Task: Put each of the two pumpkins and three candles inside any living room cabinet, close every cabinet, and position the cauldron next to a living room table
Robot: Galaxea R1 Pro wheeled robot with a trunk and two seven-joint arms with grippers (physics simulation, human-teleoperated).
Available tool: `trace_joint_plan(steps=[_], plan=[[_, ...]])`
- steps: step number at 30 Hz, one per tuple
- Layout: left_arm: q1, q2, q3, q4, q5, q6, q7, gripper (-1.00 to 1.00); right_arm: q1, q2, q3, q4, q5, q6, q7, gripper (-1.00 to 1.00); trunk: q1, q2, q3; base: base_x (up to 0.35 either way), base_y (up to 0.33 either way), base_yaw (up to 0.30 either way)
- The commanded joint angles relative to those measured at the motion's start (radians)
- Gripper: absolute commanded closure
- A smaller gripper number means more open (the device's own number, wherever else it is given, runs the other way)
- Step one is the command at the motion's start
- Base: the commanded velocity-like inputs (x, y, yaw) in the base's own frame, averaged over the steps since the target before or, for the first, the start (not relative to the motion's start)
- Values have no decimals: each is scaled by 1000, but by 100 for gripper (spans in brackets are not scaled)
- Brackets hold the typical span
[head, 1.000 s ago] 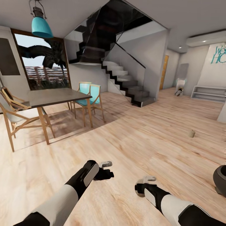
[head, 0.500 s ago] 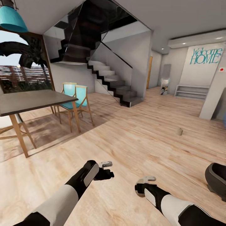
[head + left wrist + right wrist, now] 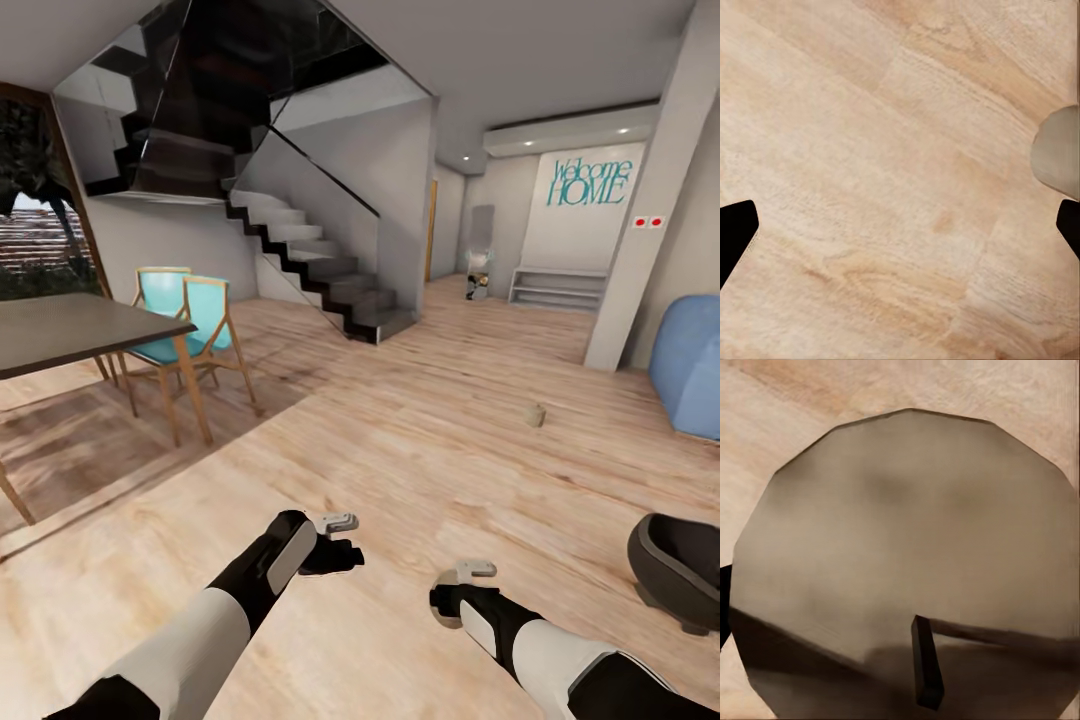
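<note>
My right gripper (image 3: 447,605) hangs low over the wood floor, shut on a candle (image 3: 907,562), whose cream-beige top and dark wick loom close in the right wrist view. The same candle's edge (image 3: 1057,154) shows in the left wrist view. My left gripper (image 3: 345,555) is open above bare floor, and its dark fingertips (image 3: 735,232) stand far apart with nothing between them. A second candle (image 3: 537,414) stands on the floor farther ahead to the right. The black cauldron (image 3: 680,570) sits on the floor at the right edge, close to my right arm. The pumpkins, the cabinet and the coffee table are out of view.
A dark dining table (image 3: 80,330) with turquoise chairs (image 3: 190,320) stands at the left. A staircase (image 3: 310,260) rises behind it. At the right are a white pillar (image 3: 640,230) and a blue armchair (image 3: 690,365). Wood floor stretches ahead toward a low white shelf (image 3: 560,285).
The whole view has swung to the right: the dining table slid left, while the cauldron and a blue armchair came further in. Both arms keep the same pose.
</note>
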Motion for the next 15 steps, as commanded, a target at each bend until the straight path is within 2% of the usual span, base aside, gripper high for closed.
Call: trace_joint_plan(steps=[1, 7, 15], plan=[[0, 1, -3, -2, 11, 2, 9, -100, -1, 0, 9, -2, -6, 6, -6, 100, 0, 0, -1, 309, 109, -274], [0, 1, -3, -2, 11, 2, 9, -100, -1, 0, 9, -2, -6, 6, -6, 100, 0, 0, -1, 309, 109, -269], [0, 1, -3, -2, 11, 2, 9, -100, -1, 0, 9, -2, -6, 6, -6, 100, 0, 0, -1, 309, 108, -46]])
